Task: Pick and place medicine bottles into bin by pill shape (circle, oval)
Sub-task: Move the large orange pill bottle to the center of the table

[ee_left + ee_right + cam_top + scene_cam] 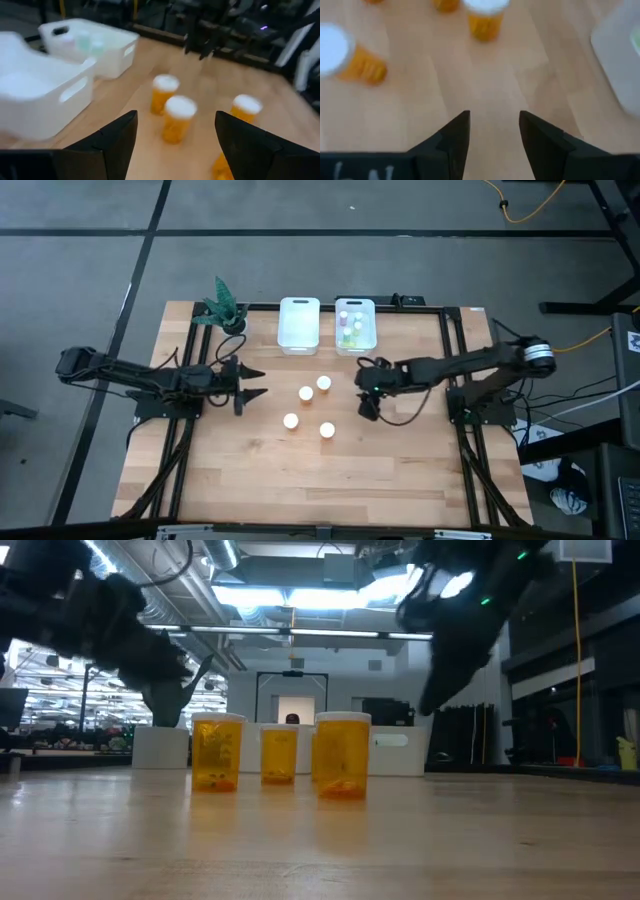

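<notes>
Four amber bottles with white caps stand upright on the table's middle: one (pixel 324 383), one (pixel 306 393), one (pixel 291 420) and one (pixel 327 430). All four show in the low view, one mostly hidden. Several small pale green and pink bottles (pixel 351 323) lie in the right white bin (pixel 371 330). The left white bin (pixel 299 325) looks empty. My left gripper (pixel 262 381) is open, left of the amber bottles, pointing toward them (pixel 176 116). My right gripper (pixel 367 412) is open above the bare table, right of the bottles (pixel 494 115).
A small potted green plant (pixel 222 308) stands at the far left corner. The two bins sit side by side at the table's far edge. Black frame rails run along the table's left and right sides. Bare wood (pixel 330 480) lies toward the near edge.
</notes>
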Tool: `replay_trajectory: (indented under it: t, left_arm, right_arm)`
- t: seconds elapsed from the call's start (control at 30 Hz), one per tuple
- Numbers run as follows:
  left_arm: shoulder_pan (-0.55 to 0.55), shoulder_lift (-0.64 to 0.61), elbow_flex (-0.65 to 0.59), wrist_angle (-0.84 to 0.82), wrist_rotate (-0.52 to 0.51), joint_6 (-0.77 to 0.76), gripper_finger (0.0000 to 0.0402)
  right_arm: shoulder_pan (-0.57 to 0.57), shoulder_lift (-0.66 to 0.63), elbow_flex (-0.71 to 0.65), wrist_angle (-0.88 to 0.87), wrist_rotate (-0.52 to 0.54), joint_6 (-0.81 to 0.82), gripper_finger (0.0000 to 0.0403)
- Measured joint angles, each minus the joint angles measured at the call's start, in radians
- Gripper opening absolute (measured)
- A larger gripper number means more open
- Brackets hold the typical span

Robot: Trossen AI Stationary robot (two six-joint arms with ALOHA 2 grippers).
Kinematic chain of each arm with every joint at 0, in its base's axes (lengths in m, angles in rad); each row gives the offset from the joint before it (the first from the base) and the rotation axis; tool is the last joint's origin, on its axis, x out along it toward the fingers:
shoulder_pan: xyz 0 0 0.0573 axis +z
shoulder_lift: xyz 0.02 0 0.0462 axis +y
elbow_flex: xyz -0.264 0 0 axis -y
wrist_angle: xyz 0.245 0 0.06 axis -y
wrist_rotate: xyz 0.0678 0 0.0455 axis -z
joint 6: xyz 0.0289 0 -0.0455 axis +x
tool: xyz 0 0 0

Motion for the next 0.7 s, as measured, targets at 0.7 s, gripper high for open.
replay_trajectory:
  t: [0.7]
  left_arm:
    - [-0.363,0.581,0.573,-0.554,-0.065,-0.276,0.0259]
  right_arm:
    - [0.104,-0.132,-0.001,-0.213,0.001,0.076,0.0172]
